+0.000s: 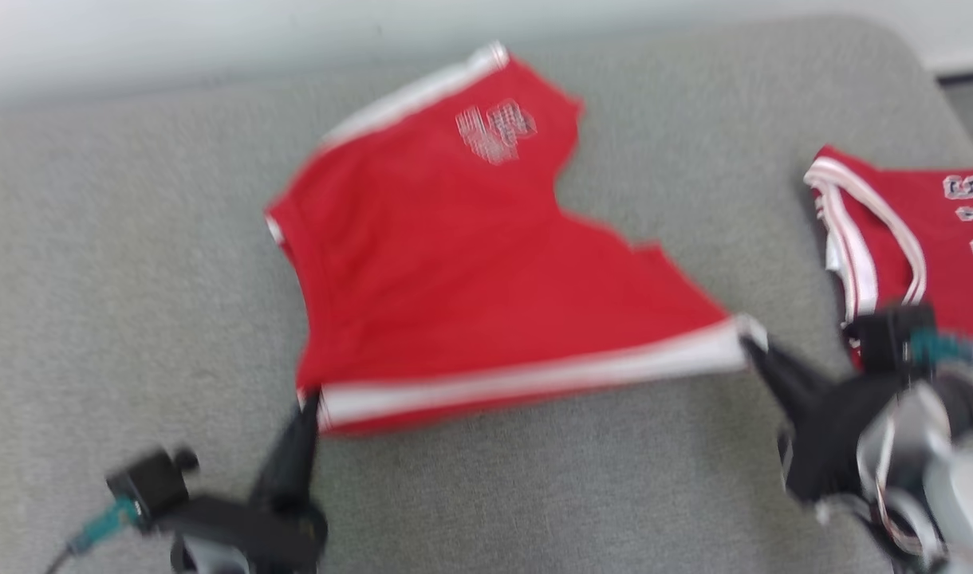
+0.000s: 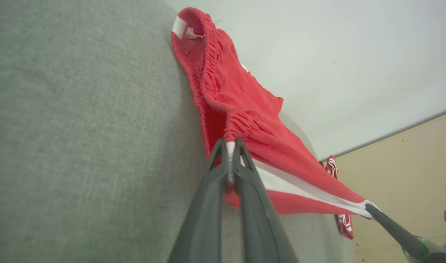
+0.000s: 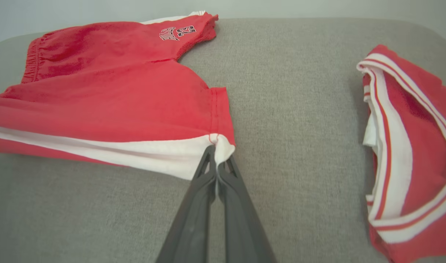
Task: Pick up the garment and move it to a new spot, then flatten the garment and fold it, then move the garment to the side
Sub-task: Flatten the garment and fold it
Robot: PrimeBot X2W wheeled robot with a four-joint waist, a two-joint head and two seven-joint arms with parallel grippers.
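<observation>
The garment (image 1: pixel 470 263) is a pair of red shorts with a white side stripe and a small printed number, spread on the grey cushioned surface (image 1: pixel 135 239). My left gripper (image 1: pixel 309 402) is shut on its near left corner, at the waistband end; in the left wrist view the left gripper (image 2: pixel 230 146) pinches the white stripe of the garment (image 2: pixel 245 109). My right gripper (image 1: pixel 748 344) is shut on the near right corner at the leg hem; in the right wrist view the right gripper (image 3: pixel 217 151) clamps the white band of the garment (image 3: pixel 117 102). The near edge is stretched between the two grippers.
A second red garment (image 1: pixel 917 231) with white trim and lettering lies at the surface's right side, also in the right wrist view as a red jersey (image 3: pixel 409 157). A pale wall (image 1: pixel 215 32) runs behind the surface. Bare grey surface lies left of and in front of the shorts.
</observation>
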